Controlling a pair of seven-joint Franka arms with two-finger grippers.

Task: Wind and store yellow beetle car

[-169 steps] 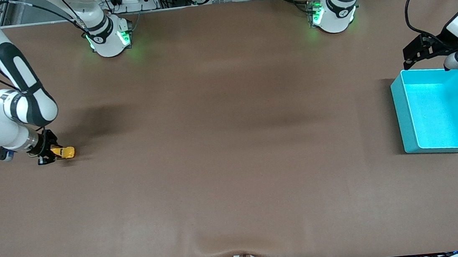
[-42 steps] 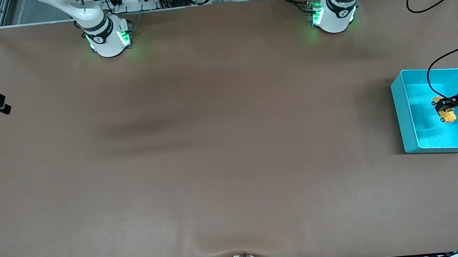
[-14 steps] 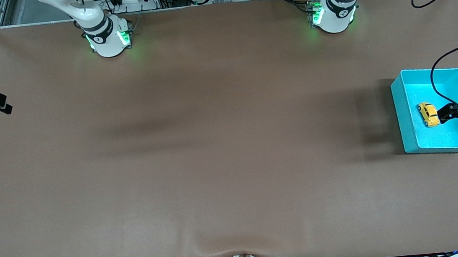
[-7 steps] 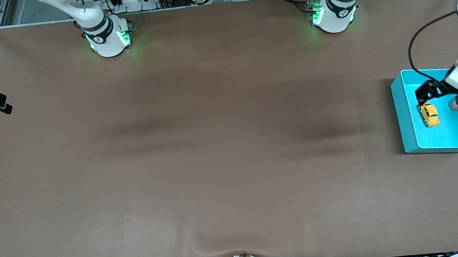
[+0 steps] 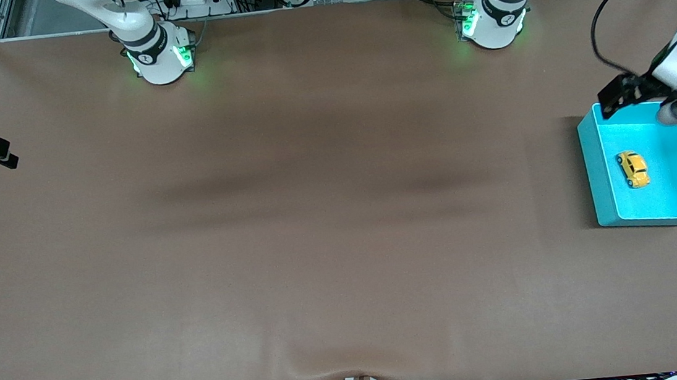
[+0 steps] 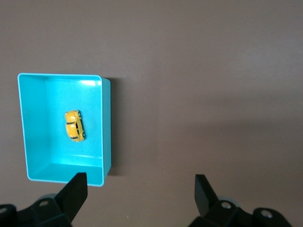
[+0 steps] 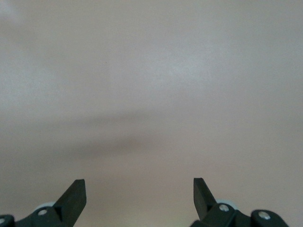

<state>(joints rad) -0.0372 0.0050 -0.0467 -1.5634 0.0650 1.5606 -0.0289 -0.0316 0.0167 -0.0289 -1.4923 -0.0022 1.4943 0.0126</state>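
The left gripper (image 5: 613, 103) hangs over the turquoise bin's (image 5: 599, 190) rim, fingers (image 6: 75, 191) spread and empty. The yellow beetle car (image 5: 633, 168) lies inside. The right gripper (image 7: 139, 198) waits over bare tabletop (image 5: 316, 217), fingers released.

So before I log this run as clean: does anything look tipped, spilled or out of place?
Nothing stands out. The yellow beetle car sits on its wheels in the turquoise bin; the open left gripper is above the bin's edge.

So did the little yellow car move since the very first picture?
Yes. The yellow beetle car went from the table's right-arm end into the turquoise bin at the left-arm end.
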